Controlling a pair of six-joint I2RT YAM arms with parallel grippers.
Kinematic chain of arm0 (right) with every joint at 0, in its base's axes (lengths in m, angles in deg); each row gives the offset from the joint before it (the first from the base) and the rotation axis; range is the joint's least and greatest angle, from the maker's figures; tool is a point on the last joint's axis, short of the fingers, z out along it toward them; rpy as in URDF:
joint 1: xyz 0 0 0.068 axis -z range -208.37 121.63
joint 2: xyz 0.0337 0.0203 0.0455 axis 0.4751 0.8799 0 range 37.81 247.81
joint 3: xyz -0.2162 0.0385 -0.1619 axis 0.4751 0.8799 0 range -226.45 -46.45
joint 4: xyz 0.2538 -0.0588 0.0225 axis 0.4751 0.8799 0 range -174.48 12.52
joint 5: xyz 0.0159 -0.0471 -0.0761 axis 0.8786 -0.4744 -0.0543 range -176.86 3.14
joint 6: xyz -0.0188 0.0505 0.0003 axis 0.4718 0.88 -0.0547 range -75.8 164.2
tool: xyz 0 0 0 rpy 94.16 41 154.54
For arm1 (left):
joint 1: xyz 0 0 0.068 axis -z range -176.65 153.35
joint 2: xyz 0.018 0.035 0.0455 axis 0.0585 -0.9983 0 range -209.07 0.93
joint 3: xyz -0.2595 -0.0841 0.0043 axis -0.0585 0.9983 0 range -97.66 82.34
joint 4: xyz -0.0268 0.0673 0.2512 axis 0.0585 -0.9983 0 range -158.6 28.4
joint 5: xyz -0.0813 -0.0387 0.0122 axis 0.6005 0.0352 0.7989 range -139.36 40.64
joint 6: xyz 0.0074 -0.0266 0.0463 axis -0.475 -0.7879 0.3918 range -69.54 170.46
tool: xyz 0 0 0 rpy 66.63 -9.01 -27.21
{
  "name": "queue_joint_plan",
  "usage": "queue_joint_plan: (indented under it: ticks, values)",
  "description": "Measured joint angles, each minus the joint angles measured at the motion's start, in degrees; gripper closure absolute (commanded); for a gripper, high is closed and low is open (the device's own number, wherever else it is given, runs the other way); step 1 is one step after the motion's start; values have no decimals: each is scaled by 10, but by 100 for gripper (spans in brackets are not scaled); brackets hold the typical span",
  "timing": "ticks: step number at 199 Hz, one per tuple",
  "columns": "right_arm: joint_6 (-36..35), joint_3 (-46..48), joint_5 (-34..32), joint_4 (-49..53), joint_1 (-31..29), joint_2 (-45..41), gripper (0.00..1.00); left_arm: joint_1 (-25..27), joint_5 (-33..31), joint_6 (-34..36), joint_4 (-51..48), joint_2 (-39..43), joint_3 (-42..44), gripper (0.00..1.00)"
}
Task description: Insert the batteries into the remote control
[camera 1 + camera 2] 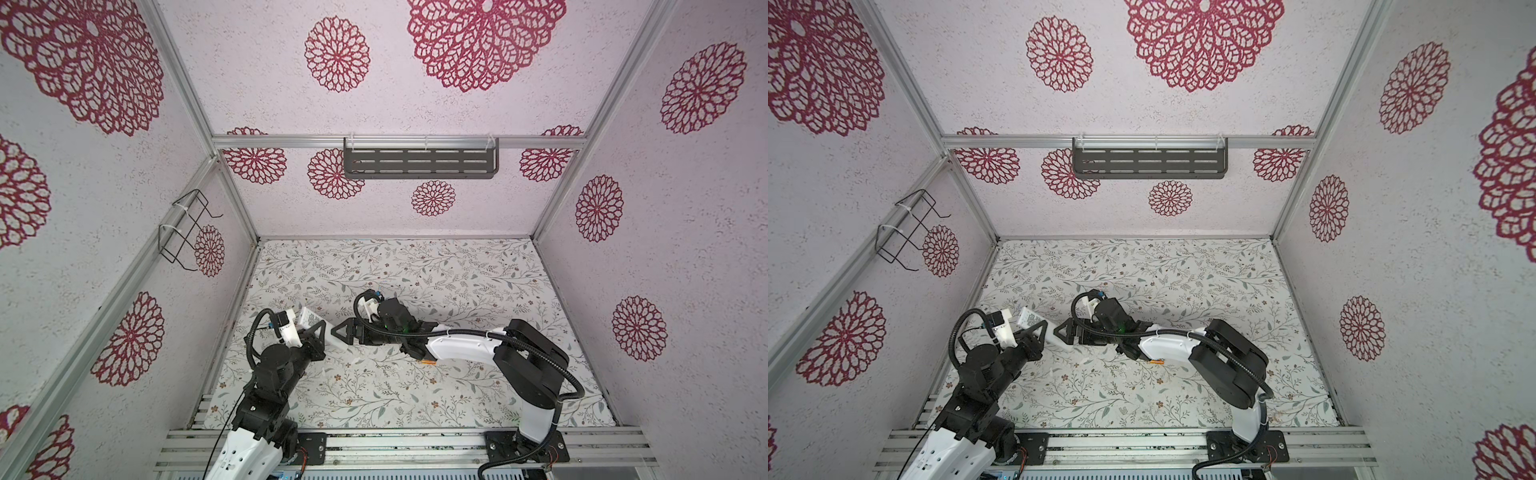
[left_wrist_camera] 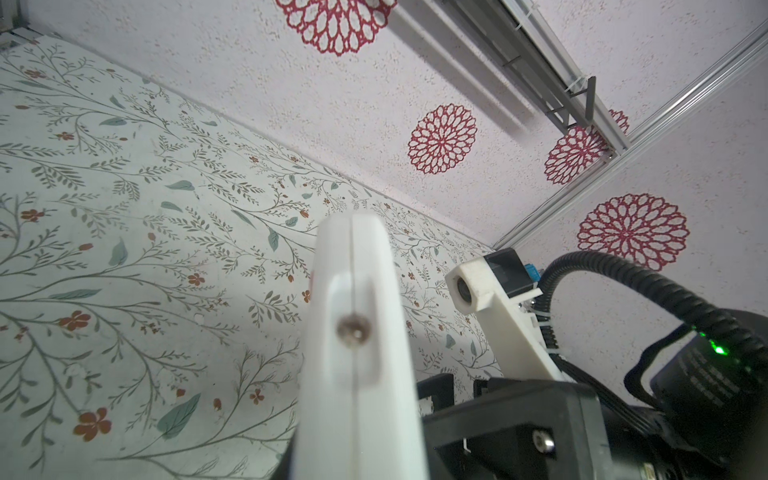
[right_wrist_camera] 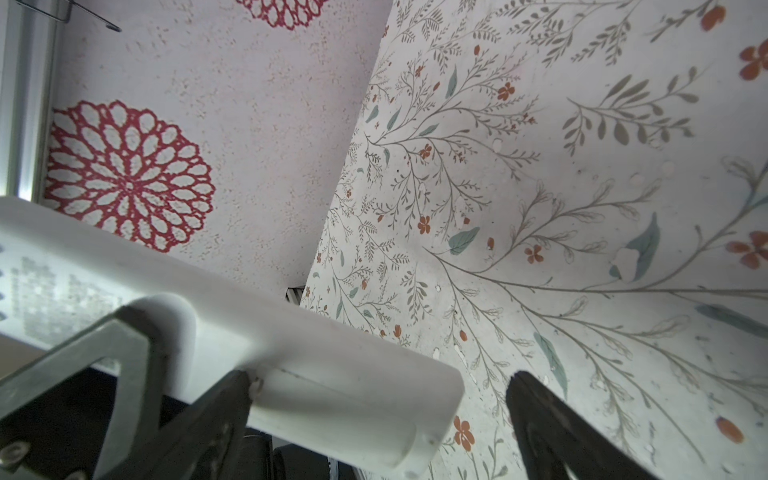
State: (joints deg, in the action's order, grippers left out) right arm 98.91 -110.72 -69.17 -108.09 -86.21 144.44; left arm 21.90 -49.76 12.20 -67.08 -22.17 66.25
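My left gripper is shut on the white remote control and holds it above the table with its label side up. In the left wrist view the remote control shows edge-on. My right gripper is open, and the remote's free end lies between its jaws. In the right wrist view the remote control rests against one black finger, while the other finger stands apart from it. One orange battery lies on the table under my right forearm, also seen in a top view as the battery.
The floral table cover fills the floor between patterned walls. A grey slotted shelf hangs on the back wall and a black wire rack on the left wall. Aluminium rails run along the front edge.
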Motion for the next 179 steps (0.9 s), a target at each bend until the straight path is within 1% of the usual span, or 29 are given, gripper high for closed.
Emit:
queue_joint_plan:
  ticks: [48, 110, 179]
  values:
    - [0, 7, -3, 6, -1, 0, 1, 0, -3, 8, -8, -2, 1, 100]
    - [-2, 34, -18, 8, -1, -21, 1, 5, 6, 8, -22, -2, 1, 100]
    - [-10, 42, -27, 20, -2, -36, 1, 5, 9, 13, -21, -6, 1, 100]
